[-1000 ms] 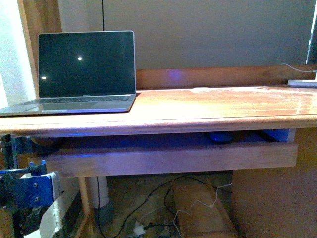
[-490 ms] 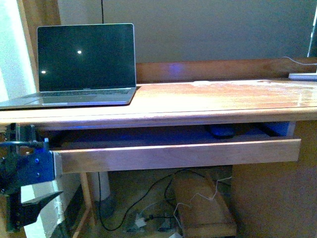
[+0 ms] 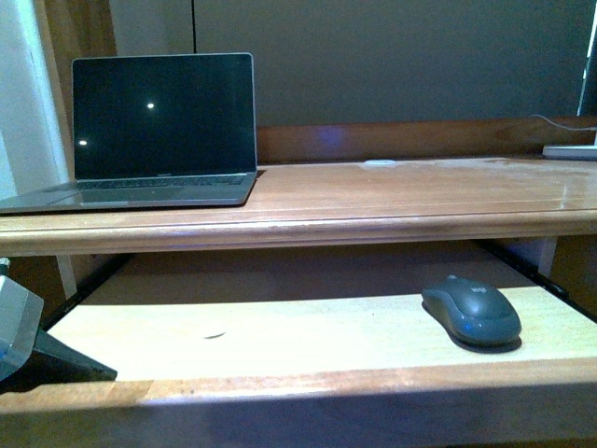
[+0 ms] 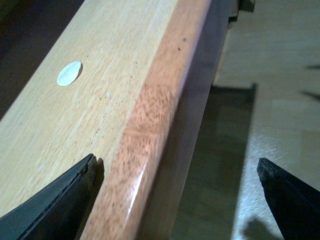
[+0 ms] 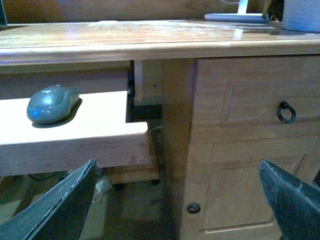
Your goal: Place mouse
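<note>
Right gripper, spread wide and empty (the left gripper likewise), should be centred over the mouse at the right end of the tray before being closed.

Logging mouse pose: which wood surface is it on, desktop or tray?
Pull-out tray, the paler, lower one; mouse rests near its right end. Desktop carries the laptop.

The laptop is set on the table by its left edge. Below the table's front edge a pull-out shelf is extended, and the mouse is laid on it near the right end.
</note>
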`<state>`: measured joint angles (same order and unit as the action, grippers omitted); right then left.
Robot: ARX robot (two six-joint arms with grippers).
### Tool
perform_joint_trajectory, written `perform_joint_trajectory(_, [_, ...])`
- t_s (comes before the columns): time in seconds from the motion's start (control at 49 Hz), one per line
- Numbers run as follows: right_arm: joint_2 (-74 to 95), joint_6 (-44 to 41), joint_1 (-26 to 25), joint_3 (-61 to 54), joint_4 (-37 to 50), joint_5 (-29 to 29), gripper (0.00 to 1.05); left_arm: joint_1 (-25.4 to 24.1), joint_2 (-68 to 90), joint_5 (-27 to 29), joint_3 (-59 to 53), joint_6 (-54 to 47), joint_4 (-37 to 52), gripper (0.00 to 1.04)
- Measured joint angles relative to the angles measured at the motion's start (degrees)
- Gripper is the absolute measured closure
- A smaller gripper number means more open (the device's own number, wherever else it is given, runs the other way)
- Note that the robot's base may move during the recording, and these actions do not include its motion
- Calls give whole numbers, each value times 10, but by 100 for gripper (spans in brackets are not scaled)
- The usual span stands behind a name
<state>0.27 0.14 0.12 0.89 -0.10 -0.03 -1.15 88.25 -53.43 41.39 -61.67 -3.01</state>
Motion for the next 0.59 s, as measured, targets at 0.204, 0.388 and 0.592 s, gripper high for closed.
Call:
perform_joint_trajectory(0.204, [0,0,0,0,0,0,7,18,-87,-26,-57,323,207,8])
perform_joint_trajectory(0.388, [0,0,0,0,0,0,7,23,-179,230,-49,653,295,8])
perform_joint_trajectory(0.592, [0,0,0,0,0,0,7,18,-315,447,-108,691,183,8])
